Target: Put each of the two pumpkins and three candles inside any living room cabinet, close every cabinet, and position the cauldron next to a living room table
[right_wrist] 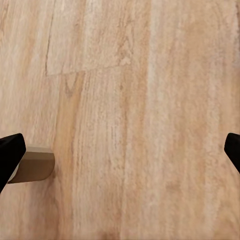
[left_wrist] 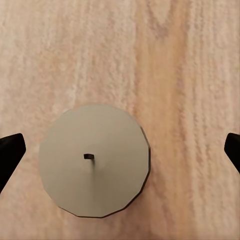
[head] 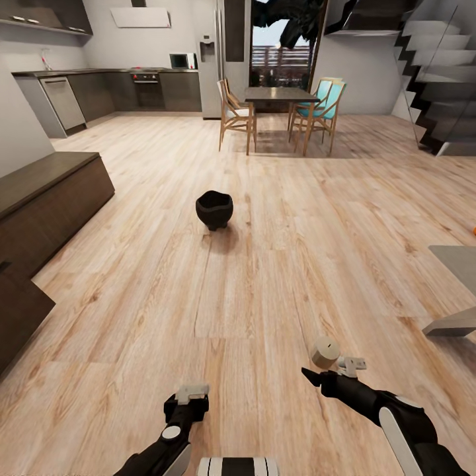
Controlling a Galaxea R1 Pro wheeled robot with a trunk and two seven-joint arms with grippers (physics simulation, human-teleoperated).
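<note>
A beige candle (left_wrist: 95, 160) stands on the wood floor, seen from above with its dark wick. My left gripper (left_wrist: 120, 152) hangs open over it, one fingertip on each side, not touching. In the head view the left gripper (head: 187, 396) is low at the front. A second beige candle (head: 324, 352) sits just beyond my right gripper (head: 332, 371). The right gripper (right_wrist: 120, 155) is open, and its view shows the first candle beside one fingertip. The black cauldron (head: 214, 209) stands on the open floor ahead. The dark brown cabinet (head: 53, 188) runs along the left. The pumpkins are out of view.
A grey table corner (head: 456, 264) juts in at the right, with a small orange sliver (head: 473, 229) at the frame edge behind it. A dining table (head: 281, 94) with chairs stands far ahead, stairs (head: 430, 73) at the far right, kitchen units (head: 99, 92) at the far left.
</note>
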